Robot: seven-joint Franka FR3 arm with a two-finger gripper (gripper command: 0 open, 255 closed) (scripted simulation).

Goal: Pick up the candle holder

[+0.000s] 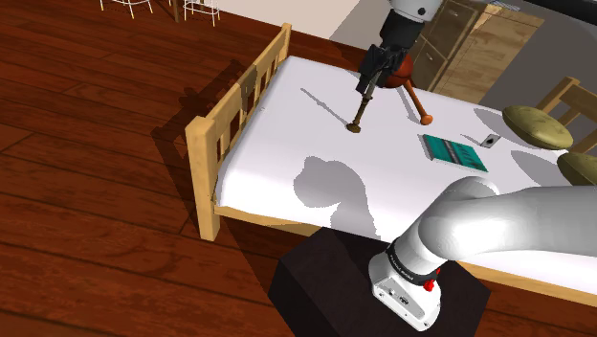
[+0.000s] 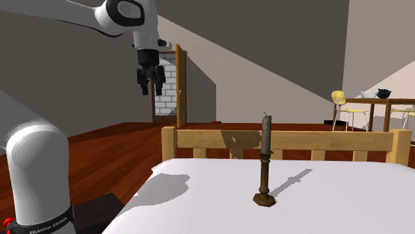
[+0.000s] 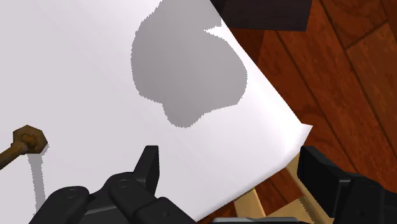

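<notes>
White bed (image 1: 277, 153): candle holder (image 2: 264, 174) upright, well apart from high end effector (image 2: 151, 88), fingers spread

Bedroom from my feed: red-brown plank floor (image 1: 96, 163), grey sloped walls (image 2: 286, 46).
I see a white-sheeted bed (image 1: 287, 163) with a pale wooden end rail (image 1: 239, 96), wooden drawers (image 1: 474, 43) beyond it, an open wooden door (image 2: 180, 86), and a yellow chair (image 2: 346, 106) by a table (image 2: 392, 102).

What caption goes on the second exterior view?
Gripper, jaws open, hangs above the white bed; candle holder stands upright.
</notes>
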